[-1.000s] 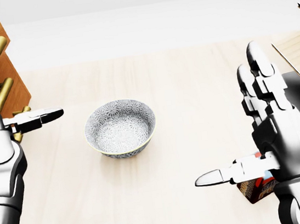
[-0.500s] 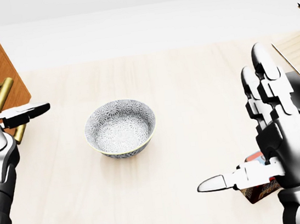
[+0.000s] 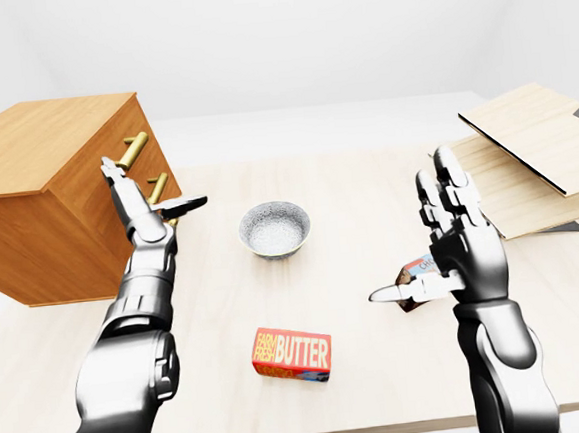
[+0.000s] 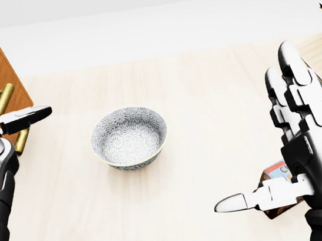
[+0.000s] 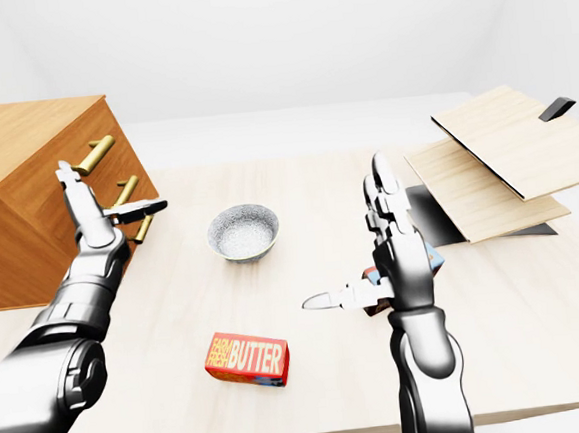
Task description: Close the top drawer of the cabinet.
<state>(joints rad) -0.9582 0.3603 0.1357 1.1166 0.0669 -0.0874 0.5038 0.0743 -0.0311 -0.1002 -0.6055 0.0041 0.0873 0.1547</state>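
Fingers point(image 3: 119, 185) of our left hand point(image 3: 141, 216) are spread wide and grip nothing, raised just beside the cabinet's point(image 3: 42, 196) face, its thumb pointing right across the lower brass handles. Our right hand point(image 3: 458, 248) is likewise splayed, fingers up and thumb out to the left, holding nothing, above a small carton point(image 4: 280, 191) on the counter point(image 3: 349, 202).

We see the wooden cabinet at the far left of the counter, tilted in the eye views, with its top drawer point(image 5: 88, 137) sitting about level with the face and its brass handle point(image 3: 132, 149) showing. Near the middle sits a patterned bowl point(image 4: 129, 137), and we see nothing inside it. A red butter box point(image 3: 292, 354) lies nearer to us. Pale boards point(image 3: 526, 158) lie stacked at the far right.

Against the head view a second ago, our left hand has slid left toward the cabinet, and the drawer front stands out less. Our right hand has drifted right and lower; bowl and butter box sit where they were.
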